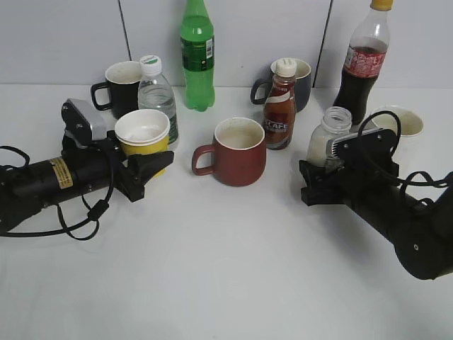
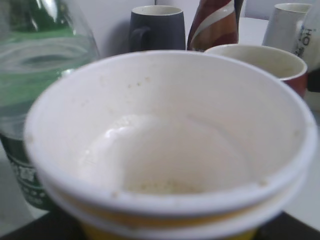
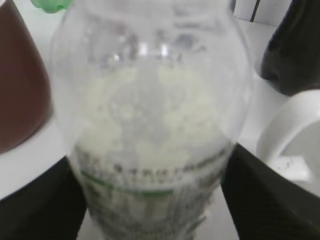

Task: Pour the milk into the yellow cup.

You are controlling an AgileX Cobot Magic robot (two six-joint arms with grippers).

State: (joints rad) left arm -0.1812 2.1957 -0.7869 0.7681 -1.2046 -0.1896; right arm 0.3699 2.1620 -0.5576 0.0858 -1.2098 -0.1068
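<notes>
1. white table (image 1: 212,269) against a pale panelled wall carries bottles, mugs and both arms.
2. the yellow cup (image 1: 144,134) stands upright between the fingers of the left gripper (image 1: 145,170), which is closed around its lower half; a clear water bottle (image 1: 157,92) stands just behind it.
3. the milk bottle (image 1: 327,138) stands upright and uncapped on the right, with the right gripper (image 1: 320,177) clamped around its lower body.
4. a dark red mug (image 1: 237,152) sits between the two grippers, with a brown coffee bottle (image 1: 280,106) just behind it.
5. in the left wrist view the cup's outside is mostly cut off; only its white inside and a strip of yellow below the rim show.
6. the right wrist view is blurred, and the bottle's label cannot be read.
7. both arms lie low along the table, reaching inward from the sides.
</notes>
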